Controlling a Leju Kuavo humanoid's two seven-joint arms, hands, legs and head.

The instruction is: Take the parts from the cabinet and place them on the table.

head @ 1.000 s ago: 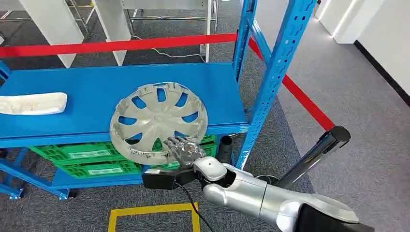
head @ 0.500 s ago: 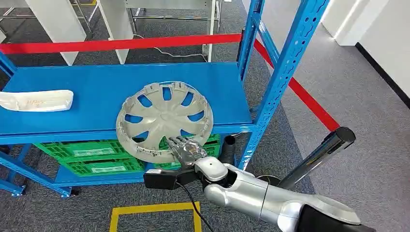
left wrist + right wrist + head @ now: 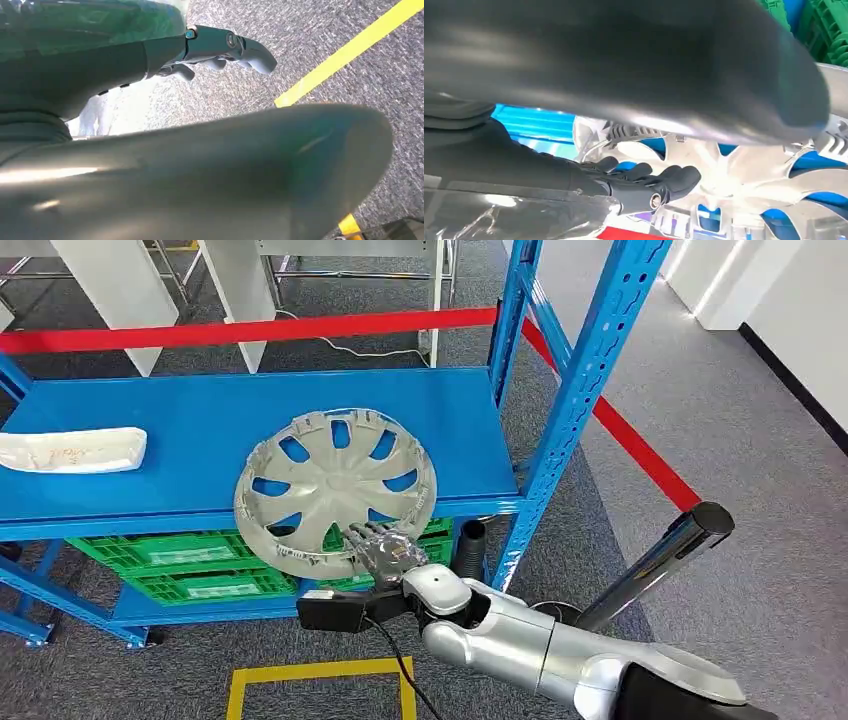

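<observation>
Grey carpet (image 3: 760, 490) covered the floor around a blue metal rack (image 3: 590, 370), with a red barrier tape (image 3: 250, 332) stretched behind it and white furniture legs (image 3: 105, 295) further back. On the rack's blue shelf (image 3: 180, 440) lay a silver hubcap (image 3: 335, 490), its near edge hanging out past the shelf's front lip. The right hand (image 3: 385, 550) rested open against that overhanging edge, dark fingers (image 3: 644, 177) laid across the spokes in the right wrist view and the thumb underneath. A white padded piece (image 3: 70, 450) rested at the far left of the same shelf, well apart from the hubcap; faint markings on it were too small to read. Green plastic crates (image 3: 190, 565) sat on the lower level beneath the shelf, each with a pale label that could not be read. The rack's front right post stood just beside the right arm, and a black hose end (image 3: 468, 545) stood near the foot of that post. Yellow tape (image 3: 320, 675) marked a box on the carpet below the arm. A chrome tube (image 3: 660, 560) slanted up at the right. The left hand (image 3: 220, 50) hung over the carpet beside a yellow line (image 3: 350, 50), fingers loosely curled and holding nothing.
</observation>
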